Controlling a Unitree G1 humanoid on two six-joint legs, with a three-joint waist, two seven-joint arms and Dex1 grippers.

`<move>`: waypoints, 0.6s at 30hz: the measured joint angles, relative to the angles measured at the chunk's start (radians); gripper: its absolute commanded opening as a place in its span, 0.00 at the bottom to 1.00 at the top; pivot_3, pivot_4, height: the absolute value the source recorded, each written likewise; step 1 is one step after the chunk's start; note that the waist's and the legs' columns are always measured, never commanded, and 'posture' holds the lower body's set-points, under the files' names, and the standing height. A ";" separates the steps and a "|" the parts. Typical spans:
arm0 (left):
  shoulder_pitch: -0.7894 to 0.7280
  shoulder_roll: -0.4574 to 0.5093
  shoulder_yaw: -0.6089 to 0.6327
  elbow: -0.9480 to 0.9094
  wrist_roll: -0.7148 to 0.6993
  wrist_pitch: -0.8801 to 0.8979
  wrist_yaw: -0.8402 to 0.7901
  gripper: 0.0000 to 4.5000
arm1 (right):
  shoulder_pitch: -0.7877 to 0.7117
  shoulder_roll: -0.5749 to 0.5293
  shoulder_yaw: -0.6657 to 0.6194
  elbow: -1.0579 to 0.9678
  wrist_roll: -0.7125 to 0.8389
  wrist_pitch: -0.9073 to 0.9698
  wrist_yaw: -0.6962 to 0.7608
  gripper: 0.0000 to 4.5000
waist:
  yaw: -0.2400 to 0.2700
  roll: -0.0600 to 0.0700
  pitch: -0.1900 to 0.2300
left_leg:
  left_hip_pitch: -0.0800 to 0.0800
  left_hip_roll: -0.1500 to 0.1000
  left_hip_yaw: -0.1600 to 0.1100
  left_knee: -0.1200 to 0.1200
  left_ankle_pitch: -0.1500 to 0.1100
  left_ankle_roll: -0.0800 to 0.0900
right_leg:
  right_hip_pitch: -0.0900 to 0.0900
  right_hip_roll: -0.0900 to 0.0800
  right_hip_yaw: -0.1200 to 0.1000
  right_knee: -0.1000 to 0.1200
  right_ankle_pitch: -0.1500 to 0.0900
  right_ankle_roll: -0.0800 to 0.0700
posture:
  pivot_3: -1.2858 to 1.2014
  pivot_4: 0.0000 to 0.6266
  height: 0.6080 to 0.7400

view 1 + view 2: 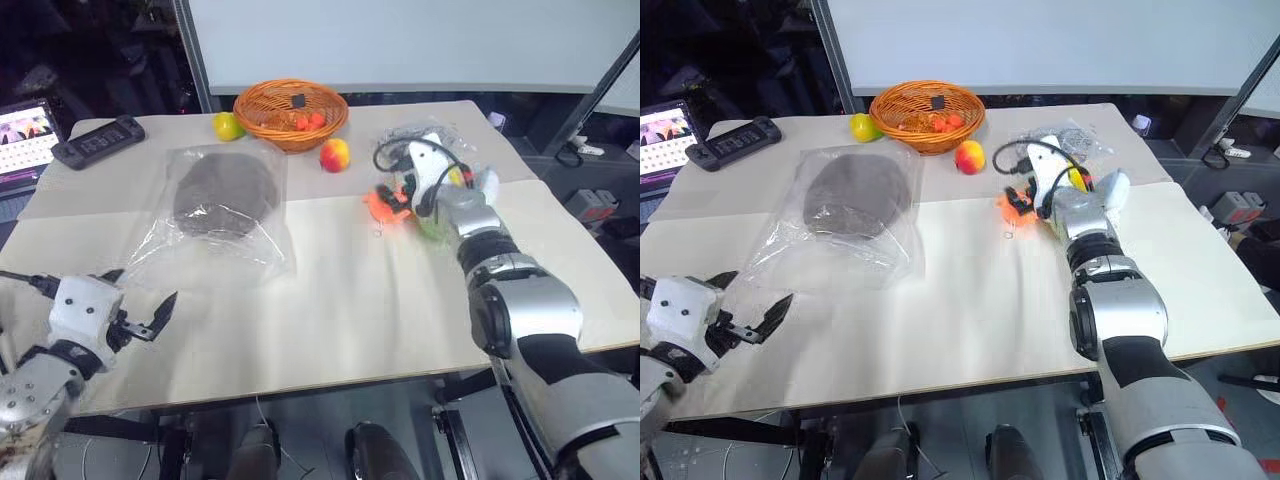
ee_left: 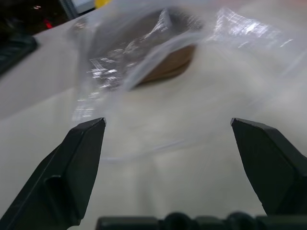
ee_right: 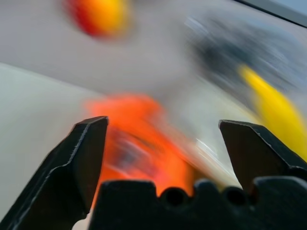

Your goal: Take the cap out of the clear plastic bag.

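Down at the near edge of the table (image 1: 330,330), my left gripper (image 1: 140,300) hangs with fingers spread wide and nothing between them, just short of the clear plastic bag (image 1: 215,215). Cap (image 1: 225,197) sits inside that bag, mid-table on my left side. Over on the right, my right gripper (image 3: 160,136) is also splayed open, gripping nothing, by the orange toy (image 1: 385,205). Wicker basket (image 1: 290,112) stands at the far edge.
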 measured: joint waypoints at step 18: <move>-0.630 -0.007 -0.447 0.890 0.387 -0.511 -0.073 1.00 | 0.499 -0.051 0.075 -1.352 0.538 0.845 0.364 0.98 | 0.054 -0.001 0.000 | -0.010 0.000 0.001 0.004 0.000 0.000 | -0.008 -0.001 -0.001 0.000 0.002 0.004 | 0.52 0.24 1.00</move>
